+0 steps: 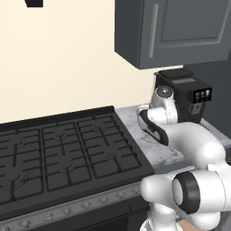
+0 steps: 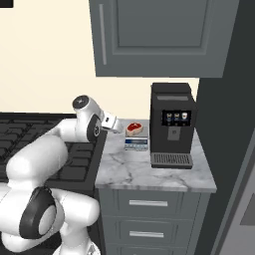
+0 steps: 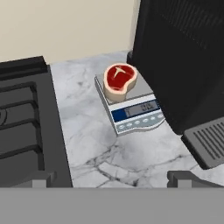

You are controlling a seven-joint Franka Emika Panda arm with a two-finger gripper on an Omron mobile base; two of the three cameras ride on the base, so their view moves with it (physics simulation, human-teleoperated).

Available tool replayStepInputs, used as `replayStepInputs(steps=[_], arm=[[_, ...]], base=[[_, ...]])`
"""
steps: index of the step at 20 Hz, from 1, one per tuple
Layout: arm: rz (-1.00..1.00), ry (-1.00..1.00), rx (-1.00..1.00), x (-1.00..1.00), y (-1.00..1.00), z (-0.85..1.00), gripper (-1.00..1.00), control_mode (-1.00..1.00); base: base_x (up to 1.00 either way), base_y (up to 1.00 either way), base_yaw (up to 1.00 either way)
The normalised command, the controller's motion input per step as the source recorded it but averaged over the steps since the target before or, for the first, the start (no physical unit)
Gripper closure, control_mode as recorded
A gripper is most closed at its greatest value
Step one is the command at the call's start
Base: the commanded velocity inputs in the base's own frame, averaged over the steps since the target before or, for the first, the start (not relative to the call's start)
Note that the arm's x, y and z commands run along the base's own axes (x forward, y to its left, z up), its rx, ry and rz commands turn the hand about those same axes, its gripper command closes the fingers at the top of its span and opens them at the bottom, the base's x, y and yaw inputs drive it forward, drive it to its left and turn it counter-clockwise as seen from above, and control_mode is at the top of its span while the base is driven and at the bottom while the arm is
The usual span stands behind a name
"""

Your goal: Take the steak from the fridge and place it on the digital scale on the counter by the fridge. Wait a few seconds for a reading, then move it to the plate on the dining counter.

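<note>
Now our claw [image 3: 111, 180] hangs wide open with nothing in it, low over the marble worktop [image 3: 105, 148], and straight ahead of it, well apart, the steak [image 3: 119, 78] sits on the digital scale [image 3: 131, 107].

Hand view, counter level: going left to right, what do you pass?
Black stove grates → bare marble counter → digital scale with the steak resting on its platform → black coffee machine, its drip tray at lower right.
</note>
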Motion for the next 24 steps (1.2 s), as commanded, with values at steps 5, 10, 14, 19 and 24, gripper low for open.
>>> replayStepInputs(steps=[5,10,14,19,24], arm=[[-0.1,0.09,0.0,0.85,-0.2,-0.11,-1.0,-1.0],[0.0,0.1,0.02,0.41,-0.5,-0.05,-1.0,-1.0],[0.0,0.01,0.13,0.18,-0.32,-0.31,-1.0,-1.0],[0.01,0.0,0.16,0.0,-0.05,-0.28,-1.0,-1.0],[0.0,0.03,0.04,0.2,0.0,-0.01,-1.0,-1.0]], base=[[0.0,0.0,0.0],[0.0,0.0,0.0],[0.0,0.0,0.0],[0.0,0.0,0.0],[0.0,0.0,0.0]])
